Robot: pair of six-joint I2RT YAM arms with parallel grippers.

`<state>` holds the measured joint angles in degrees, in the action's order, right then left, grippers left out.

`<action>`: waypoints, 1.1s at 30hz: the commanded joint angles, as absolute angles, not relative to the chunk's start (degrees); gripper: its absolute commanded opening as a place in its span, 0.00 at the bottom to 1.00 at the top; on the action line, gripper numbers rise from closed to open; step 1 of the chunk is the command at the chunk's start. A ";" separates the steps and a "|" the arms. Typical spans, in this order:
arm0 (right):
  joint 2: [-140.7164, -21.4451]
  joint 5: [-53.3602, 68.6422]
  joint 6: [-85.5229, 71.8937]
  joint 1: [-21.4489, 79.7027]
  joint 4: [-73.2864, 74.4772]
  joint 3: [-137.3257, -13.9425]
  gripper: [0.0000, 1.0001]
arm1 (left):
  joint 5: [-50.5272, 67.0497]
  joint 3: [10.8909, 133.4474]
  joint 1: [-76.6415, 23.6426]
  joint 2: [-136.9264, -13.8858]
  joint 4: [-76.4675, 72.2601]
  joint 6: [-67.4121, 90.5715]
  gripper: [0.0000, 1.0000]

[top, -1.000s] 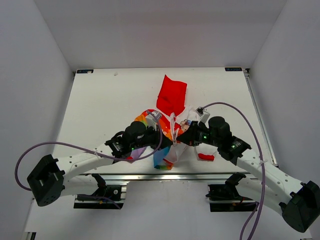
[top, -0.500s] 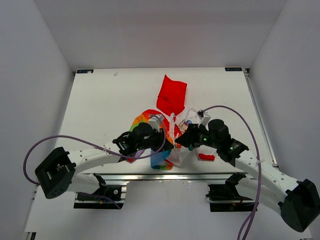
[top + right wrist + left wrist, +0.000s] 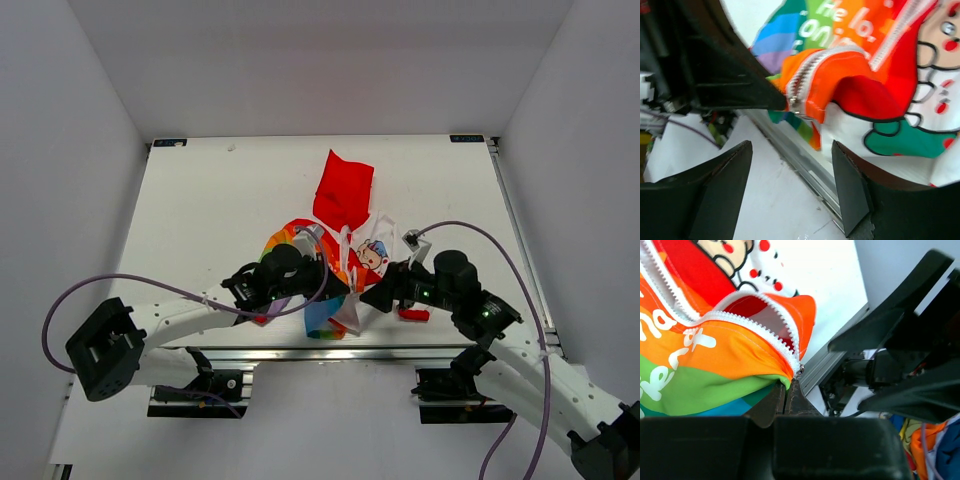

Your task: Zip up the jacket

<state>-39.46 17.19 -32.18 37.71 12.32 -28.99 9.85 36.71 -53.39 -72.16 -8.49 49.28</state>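
Left tool (image 3: pixel 787 391) status: I read its two fingers pressed together, pinching the bottom corner of the small child's hooded jacket (image 3: pixel 290 240) of bright printed fabric. The pinch sits on the rainbow-striped half with white lettering (image 3: pixel 700 355), directly under the lower end of that half's row of white zipper teeth (image 3: pixel 755 328). A small metal zipper fitting (image 3: pixel 800 371) shows just above the fingertips. I cannot tell whether that fitting is a slider or an end pin.

Right tool (image 3: pixel 790 146) status: jaws spread wide, holding nothing. Straight ahead of it, clear of both fingers, I see the same pinched corner. To the right of that corner is the white half with cartoon print (image 3: pixel 932 100). The two tools point at each other, tips near.

Zipper status: open. The two rows of teeth run apart above the left tool.

Jacket position: on the white counter (image 3: pixel 210 190), beyond both tools, with its red hood (image 3: pixel 343 190) the farthest part. One red cuff (image 3: pixel 412 314) lies just beside the right tool on its outer side. A grey metal rail (image 3: pixel 800 165) at the counter's near edge runs beneath the right tool's open jaws.
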 commanded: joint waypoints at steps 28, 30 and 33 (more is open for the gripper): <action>-47.37 26.54 -38.05 37.71 -24.08 -16.96 0.53 | 10.81 35.77 -53.70 -66.97 -13.10 54.31 0.00; -46.94 27.16 -39.10 37.70 -25.22 -16.70 0.49 | 10.20 35.51 -53.70 -66.80 -13.10 54.75 0.00; -46.06 28.30 -41.92 37.71 -28.82 -15.12 0.47 | 9.23 35.33 -53.70 -66.71 -13.27 55.37 0.00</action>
